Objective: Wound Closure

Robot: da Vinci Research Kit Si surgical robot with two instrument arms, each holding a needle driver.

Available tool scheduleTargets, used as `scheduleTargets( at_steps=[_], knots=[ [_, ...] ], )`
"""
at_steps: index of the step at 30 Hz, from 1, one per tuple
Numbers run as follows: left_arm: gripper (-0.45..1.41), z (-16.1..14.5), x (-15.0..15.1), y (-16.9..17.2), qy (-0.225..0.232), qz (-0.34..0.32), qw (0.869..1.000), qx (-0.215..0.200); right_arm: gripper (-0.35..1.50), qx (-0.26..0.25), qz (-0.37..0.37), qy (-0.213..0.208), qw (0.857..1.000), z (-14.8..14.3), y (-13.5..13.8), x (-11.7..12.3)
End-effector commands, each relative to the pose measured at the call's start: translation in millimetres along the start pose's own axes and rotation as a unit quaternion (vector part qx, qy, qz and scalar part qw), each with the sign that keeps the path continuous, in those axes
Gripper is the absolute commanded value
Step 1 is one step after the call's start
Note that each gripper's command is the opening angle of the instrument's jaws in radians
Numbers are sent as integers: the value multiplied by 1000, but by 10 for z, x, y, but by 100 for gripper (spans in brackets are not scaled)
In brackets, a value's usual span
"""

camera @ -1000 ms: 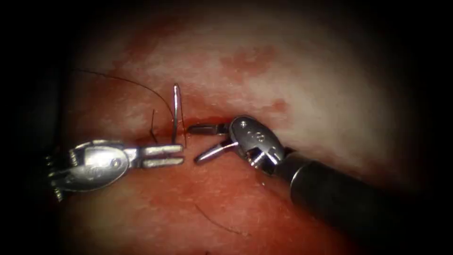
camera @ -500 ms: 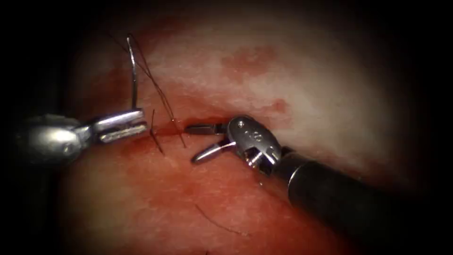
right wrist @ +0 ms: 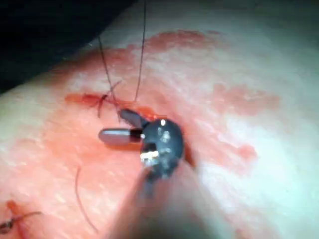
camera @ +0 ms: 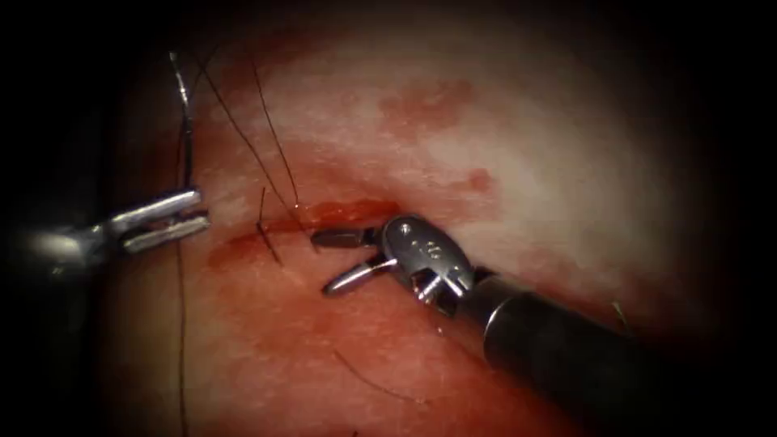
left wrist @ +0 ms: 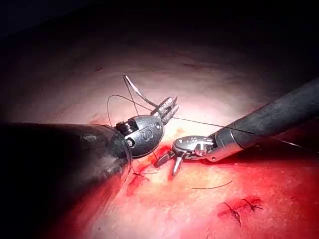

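Needle [camera: 184, 121] first: we see it clear of the tissue [camera: 518, 162], standing nearly upright above the left tool [camera: 166, 218], whose jaws are clenched on its lower stretch while the rest of the curve rises to a tip near the upper left of the endoscope view. In the left wrist view the same needle [left wrist: 137, 92] arcs away from the clamped jaws of our left tool [left wrist: 168, 108]. Compared with a second ago, when the needle stood over the cut in these jaws, it has been carried well to the left of the cut.

Thread [camera: 271, 146] runs in two dark strands from the needle's region down to the cut [camera: 340, 212], entering the tissue just left of the right tool's tips; another strand hangs straight down past the left jaws. A short cut end of thread [camera: 265, 231] sticks up from the tissue between the two tools.

Our right tool [camera: 340, 259] lies at the cut with its jaws spread apart and grasping nothing, the upper jaw along the cut's edge. The right wrist view shows the parted jaws of this tool [right wrist: 119, 127] beside the thread [right wrist: 141, 55]. Red fluid [camera: 267, 356] stains the tissue below the cut.
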Motion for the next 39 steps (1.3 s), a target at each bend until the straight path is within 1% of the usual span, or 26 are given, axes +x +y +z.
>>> scheduleTargets(
  at_steps=[1, 5, 8, 10, 13, 15, 16, 17, 20, 23, 27, 28, 30, 31, 32, 33, 34, 37, 38, 39],
  knots=[
    [-45, 7, -4, 2, 0, 4, 1000, 2, 99, -1, -2, 1, 1000, 13, 10, -7],
    [-45, 9, -3, 6, -1, 3, 1000, -4, 99, -7, 0, 1, 1000, 22, 16, -9],
    [-45, 10, -3, 8, -2, 3, 1000, -5, 98, -8, 0, 2, 1000, 26, 15, -7],
    [-45, 9, -3, 7, -2, 3, 1000, -5, 76, -5, 0, -2, 1000, 27, 12, -7],
    [-45, 9, -3, 8, -2, 1, 1000, -5, 59, -1, 0, -12, 1000, 27, 11, -8],
    [-45, 9, -3, 9, -2, 1, 1000, -5, 32, 6, -1, -13, 1000, 26, 11, -8],
    [-45, 9, -4, 9, -2, -2, 1000, -6, 5, 12, 0, -14, 1000, 26, 11, -8],
    [-45, 9, -4, 10, -3, -1, 1000, -7, -35, 20, 0, -16, 1000, 25, 10, -7],
    [-45, 11, -8, 11, -4, -3, 1000, -11, -35, 26, 1, -27, 999, 20, 6, -3],
    [-45, 12, -15, 13, -5, -8, 1000, -17, -35, 30, 2, -27, 999, 13, -3, 1],
    [-45, 13, -23, 16, -6, -11, 1000, -23, -35, 39, 2, -27, 999, 6, -22, 6],
    [-45, 13, -23, 16, -6, -11, 1000, -23, -35, 39, 2, -27, 999, 6, -22, 6],
    [-45, 13, -24, 19, -8, -16, 999, -28, -35, 44, 4, -27, 999, 0, -40, 9],
    [-45, 13, -24, 19, -8, -16, 999, -28, -35, 44, 4, -27, 999, 0, -40, 9],
    [-45, 12, -23, 21, -12, -19, 999, -37, -35, 51, 6, -27, 998, -5, -61, 13],
    [-45, 12, -22, 22, -12, -22, 999, -39, -35, 54, 5, -27, 998, -6, -69, 15],
    [-45, 11, -21, 22, -13, -21, 999, -40, -35, 61, 4, -26, 998, -7, -85, 20],
    [-45, 11, -21, 22, -13, -24, 999, -40, -35, 72, 3, -24, 997, -5, -111, 29],
    [-45, 11, -21, 22, -13, -24, 999, -40, -35, 79, 3, -23, 997, -4, -125, 36],
    [-45, 11, -22, 22, -13, -24, 999, -40, -35, 80, 3, -24, 996, -3, -129, 39]
  ],
)
